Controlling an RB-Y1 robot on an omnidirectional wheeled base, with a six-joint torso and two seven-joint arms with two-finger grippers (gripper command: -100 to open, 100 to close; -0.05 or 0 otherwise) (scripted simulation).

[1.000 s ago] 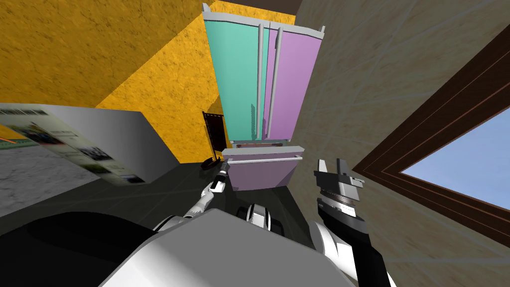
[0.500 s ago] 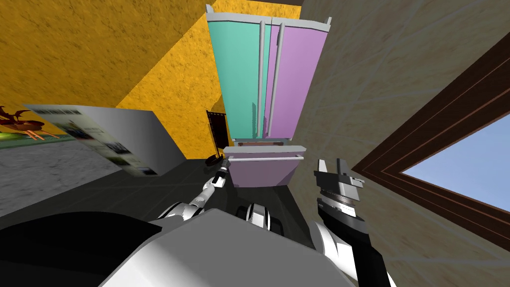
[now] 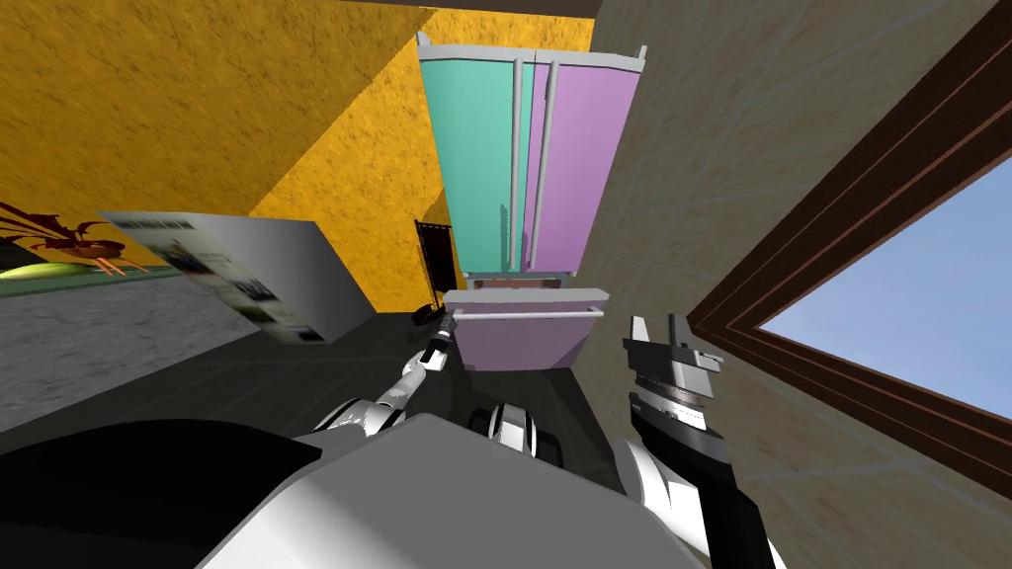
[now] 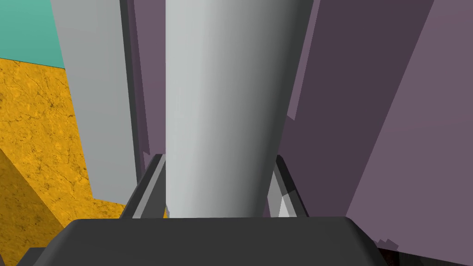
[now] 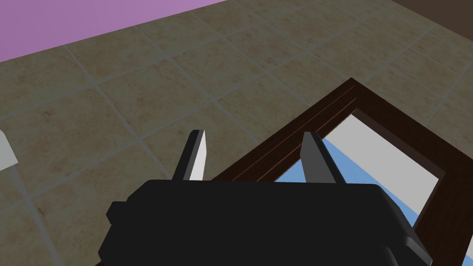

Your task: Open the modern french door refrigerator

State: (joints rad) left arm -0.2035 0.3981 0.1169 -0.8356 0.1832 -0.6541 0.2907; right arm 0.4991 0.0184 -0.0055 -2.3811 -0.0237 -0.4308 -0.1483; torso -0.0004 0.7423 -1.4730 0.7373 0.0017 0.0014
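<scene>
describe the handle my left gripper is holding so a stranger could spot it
Start at the tall refrigerator with a teal door and a purple door. Under the doors sits a purple drawer with a grey round bar handle, held by the left gripper. It alone runs horizontally; the two grey door handles stand upright.

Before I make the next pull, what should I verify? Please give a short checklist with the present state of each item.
1. Grasp: left gripper is shut on the grey handle bar, fingers pressing both its sides: ok.
2. Which handle: it is the bar of the purple lower drawer, held near its left end: ok.
3. Drawer travel: it stands well out of the body; exactly how far, cannot tell.
4. Upper doors open: teal door and purple door look shut: not ok.
5. Free arm: right gripper is open and empty by the tiled wall, away from the drawer: ok.
</scene>
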